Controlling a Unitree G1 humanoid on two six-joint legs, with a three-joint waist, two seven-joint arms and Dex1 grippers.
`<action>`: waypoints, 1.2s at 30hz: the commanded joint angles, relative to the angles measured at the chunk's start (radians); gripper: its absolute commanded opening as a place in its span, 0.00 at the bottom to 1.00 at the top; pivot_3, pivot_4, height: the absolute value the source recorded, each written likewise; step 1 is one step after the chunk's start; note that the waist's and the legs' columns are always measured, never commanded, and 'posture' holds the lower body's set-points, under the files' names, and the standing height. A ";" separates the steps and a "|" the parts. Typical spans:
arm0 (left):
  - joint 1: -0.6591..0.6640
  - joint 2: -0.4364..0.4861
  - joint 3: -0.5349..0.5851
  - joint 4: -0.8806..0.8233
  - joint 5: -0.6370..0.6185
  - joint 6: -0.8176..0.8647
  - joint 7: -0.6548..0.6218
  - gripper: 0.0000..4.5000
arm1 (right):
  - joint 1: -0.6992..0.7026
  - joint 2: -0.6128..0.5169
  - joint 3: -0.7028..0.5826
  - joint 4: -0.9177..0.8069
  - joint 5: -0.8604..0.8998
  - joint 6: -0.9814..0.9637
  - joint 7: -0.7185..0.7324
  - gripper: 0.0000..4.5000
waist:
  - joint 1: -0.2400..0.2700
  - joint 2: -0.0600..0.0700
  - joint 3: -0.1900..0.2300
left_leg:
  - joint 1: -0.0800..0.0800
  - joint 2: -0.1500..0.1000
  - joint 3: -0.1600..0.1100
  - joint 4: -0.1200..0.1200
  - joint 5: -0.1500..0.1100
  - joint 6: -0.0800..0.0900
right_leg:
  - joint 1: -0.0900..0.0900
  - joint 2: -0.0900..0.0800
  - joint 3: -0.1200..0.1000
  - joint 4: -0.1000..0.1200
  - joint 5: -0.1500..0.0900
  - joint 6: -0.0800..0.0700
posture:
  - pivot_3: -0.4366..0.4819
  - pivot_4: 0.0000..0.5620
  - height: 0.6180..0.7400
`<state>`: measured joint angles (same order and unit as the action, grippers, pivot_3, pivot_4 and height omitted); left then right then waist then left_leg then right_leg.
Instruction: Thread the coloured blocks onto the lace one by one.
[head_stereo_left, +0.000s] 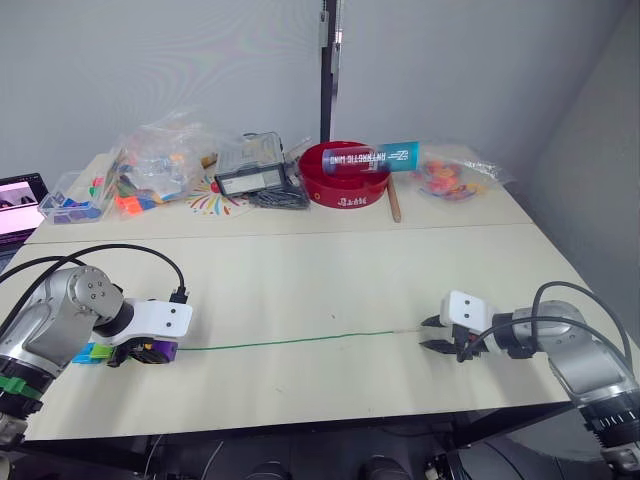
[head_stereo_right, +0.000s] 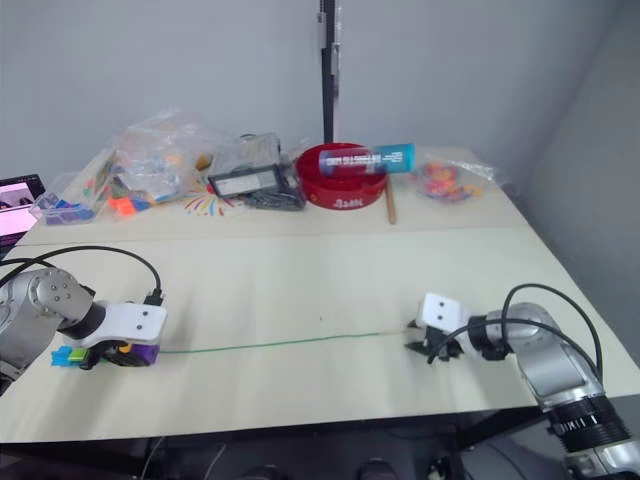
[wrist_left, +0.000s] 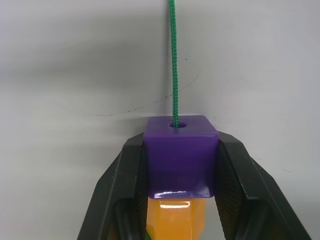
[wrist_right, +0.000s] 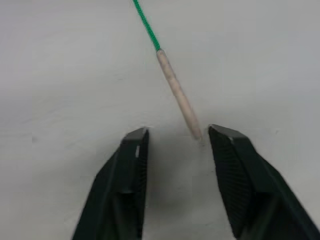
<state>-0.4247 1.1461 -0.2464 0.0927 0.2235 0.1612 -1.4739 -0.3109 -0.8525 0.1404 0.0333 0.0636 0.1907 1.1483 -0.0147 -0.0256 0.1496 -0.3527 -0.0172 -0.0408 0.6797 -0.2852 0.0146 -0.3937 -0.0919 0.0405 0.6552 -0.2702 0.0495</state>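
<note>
A thin green lace (head_stereo_left: 290, 342) lies straight across the front of the table. At its left end my left gripper (wrist_left: 180, 160) is shut on a purple block (wrist_left: 180, 150) with the lace entering its hole; an orange-yellow block (wrist_left: 176, 217) sits right behind it. Green and blue blocks (head_stereo_left: 88, 353) show behind the gripper in the head views. The lace's pale stiff tip (wrist_right: 179, 97) lies on the table just ahead of my right gripper (wrist_right: 175, 136), which is open, its fingers either side of the tip's end without touching it.
At the back of the table stand a red bowl (head_stereo_left: 345, 178) with a blue tube across it, clear bags of coloured parts (head_stereo_left: 150, 165), a plastic case (head_stereo_left: 255, 175) and a wooden stick (head_stereo_left: 393, 205). A laptop (head_stereo_left: 18, 205) sits at the far left.
</note>
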 joint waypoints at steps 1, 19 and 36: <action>0.006 -0.017 0.022 -0.005 -0.036 0.011 0.015 0.27 | 0.012 0.018 -0.005 -0.018 0.055 -0.014 0.043 0.74 | 0.002 0.000 0.000 | 0.000 0.000 0.000 0.000 0.000 0.000 | 0.000 0.000 0.000 0.000 0.000 0.000 | 0.48 0.27 1.00; 0.037 0.047 0.255 -0.180 -0.332 0.169 -0.012 0.99 | 0.090 0.003 -0.180 -0.213 0.323 0.205 0.041 1.00 | 0.001 0.000 0.002 | -0.032 -0.001 -0.002 0.004 0.000 0.000 | -0.030 -0.001 -0.001 0.009 0.000 0.000 | 0.48 0.27 1.00; 0.589 -0.361 0.886 -0.244 -0.673 0.113 0.245 0.99 | 0.415 0.081 -0.511 -0.295 0.396 0.229 -0.188 1.00 | 0.008 0.000 0.002 | -0.028 -0.001 -0.002 0.003 0.000 0.000 | -0.026 -0.007 0.000 0.003 0.001 0.000 | 0.48 0.27 1.00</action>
<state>0.1460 0.7876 0.5971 -0.1462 -0.4340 0.3082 -1.2452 0.0941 -0.7688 -0.3239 -0.2535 0.4544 0.4482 0.9647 -0.0065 -0.0255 0.1516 -0.3800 -0.0183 -0.0428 0.6829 -0.2854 0.0142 -0.4198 -0.0988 0.0405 0.6580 -0.2695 0.0498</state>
